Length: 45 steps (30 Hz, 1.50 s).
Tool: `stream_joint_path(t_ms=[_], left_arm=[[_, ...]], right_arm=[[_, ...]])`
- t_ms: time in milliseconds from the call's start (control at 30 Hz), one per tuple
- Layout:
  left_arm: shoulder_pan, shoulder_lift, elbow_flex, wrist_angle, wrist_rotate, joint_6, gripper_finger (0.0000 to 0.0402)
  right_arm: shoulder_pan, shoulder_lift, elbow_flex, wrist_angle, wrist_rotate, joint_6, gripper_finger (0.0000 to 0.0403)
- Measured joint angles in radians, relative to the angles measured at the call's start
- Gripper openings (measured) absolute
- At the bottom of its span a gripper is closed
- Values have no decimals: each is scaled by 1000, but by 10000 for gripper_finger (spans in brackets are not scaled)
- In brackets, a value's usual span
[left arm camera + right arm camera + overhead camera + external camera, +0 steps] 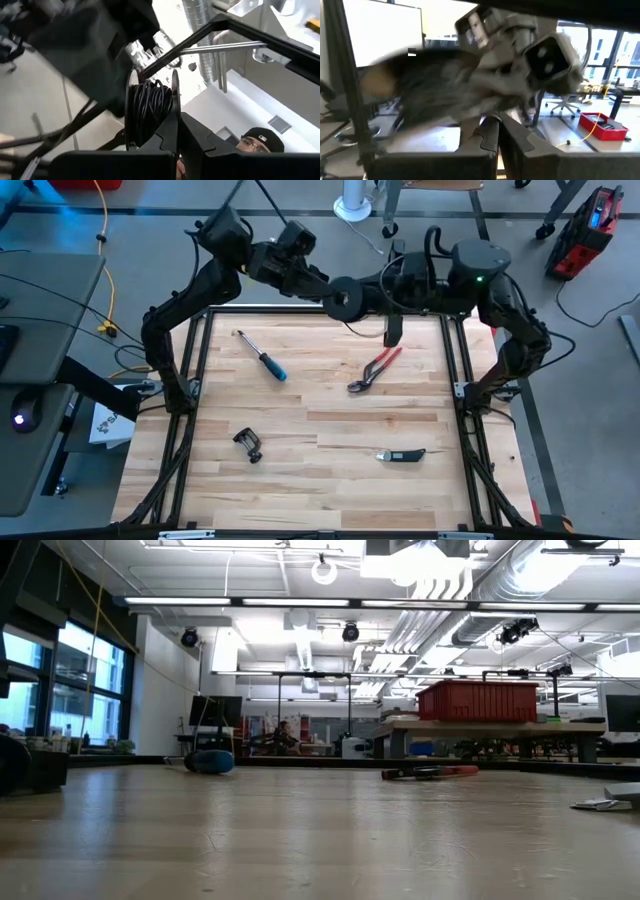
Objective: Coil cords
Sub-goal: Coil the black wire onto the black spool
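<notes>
We see the small round black reel (150, 112), wound with thin dark cord (152, 102), clamped in the left gripper (179, 135). The right gripper (498, 135) is pressed narrow; what it faces is blurred.

Two black robot arms with thick round joints show near the top of the high view. The left black arm (180, 300) has boxy parts and chunky bends. The right black arm (510, 320) has a round cap with a tiny green light (479, 278). Thick black cables (432, 242) loop above it.
</notes>
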Motion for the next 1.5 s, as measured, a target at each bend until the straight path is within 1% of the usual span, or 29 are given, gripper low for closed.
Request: stream_joint_path(t_ms=[167, 300, 400, 500, 567, 667, 767, 867, 967, 1100, 1333, 1500], left_arm=[[-20, 11, 0, -38, -18, 24, 1], [-27, 29, -1, -48, -48, 41, 1], [-27, 33, -1, -41, -70, 50, 1], [-34, 39, 0, -26, -71, 52, 1], [-43, 47, 0, 7, -68, 52, 1], [-60, 61, 0, 84, -70, 7, 1], [-72, 75, 0, 138, -68, -63, 1], [-84, 82, 0, 154, -77, -77, 1], [-90, 82, 0, 188, -65, -93, 1], [-92, 89, -2, 288, -76, -165, 1], [-91, 87, -2, 298, -83, -134, 1], [-68, 81, 1, 303, -43, -125, 1]], right_arm=[[-14, -1, 0, 6, 10, 3, 0], [-19, 0, 0, 11, 31, 39, 0], [-20, 0, 1, 11, 43, 38, 0], [-20, 4, 1, -6, 98, 15, 0], [-26, 6, 2, -9, 104, 8, 0], [-39, 18, 2, -22, 90, -1, 0], [-63, 23, 1, -32, 50, -17, 0], [-93, 27, 2, -28, -12, -7, 0], [-110, 40, 2, -31, -68, 5, 0], [-113, 50, 2, -12, -91, 24, 0], [-117, 39, 0, 59, -132, 27, 0], [-118, 20, 3, 89, -145, 57, 0]])
